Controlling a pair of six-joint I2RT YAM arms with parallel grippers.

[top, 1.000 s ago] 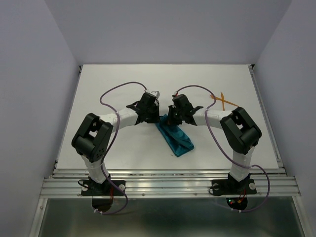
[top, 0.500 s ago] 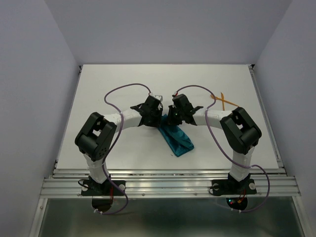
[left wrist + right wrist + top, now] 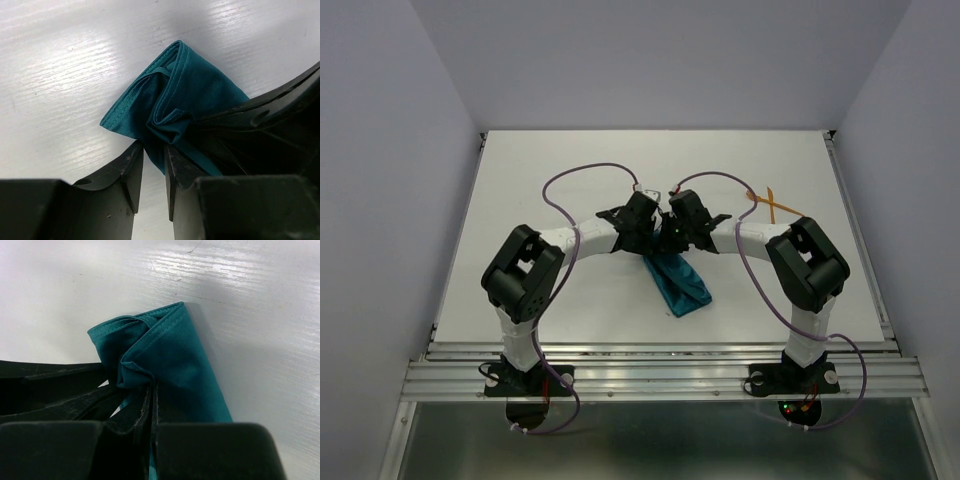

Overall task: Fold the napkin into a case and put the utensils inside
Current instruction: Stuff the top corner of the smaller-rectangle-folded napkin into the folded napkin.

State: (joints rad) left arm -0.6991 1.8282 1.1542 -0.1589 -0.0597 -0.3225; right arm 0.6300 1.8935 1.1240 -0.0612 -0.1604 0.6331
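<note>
The teal napkin (image 3: 682,285) lies folded into a narrow strip on the white table, running diagonally between the arms. Both grippers meet at its far end. My right gripper (image 3: 152,386) is shut, with a bunched fold of the napkin (image 3: 175,350) pinched at its fingertips. My left gripper (image 3: 154,150) stands open by a narrow gap, and the napkin's (image 3: 190,85) lower edge reaches in between its fingertips. In the top view the left gripper (image 3: 655,240) and right gripper (image 3: 670,242) nearly touch. Two orange utensils (image 3: 772,206) lie crossed at the far right, apart from the cloth.
The table's right rail (image 3: 860,240) runs just past the utensils. The right gripper's black finger (image 3: 270,115) crosses the left wrist view over the cloth. Purple cables (image 3: 590,175) loop above both forearms.
My left arm has swung right, bringing its gripper up against the right gripper at the napkin's far end. Its jaws widened, then narrowed. The right arm and the napkin's strip have stayed put.
</note>
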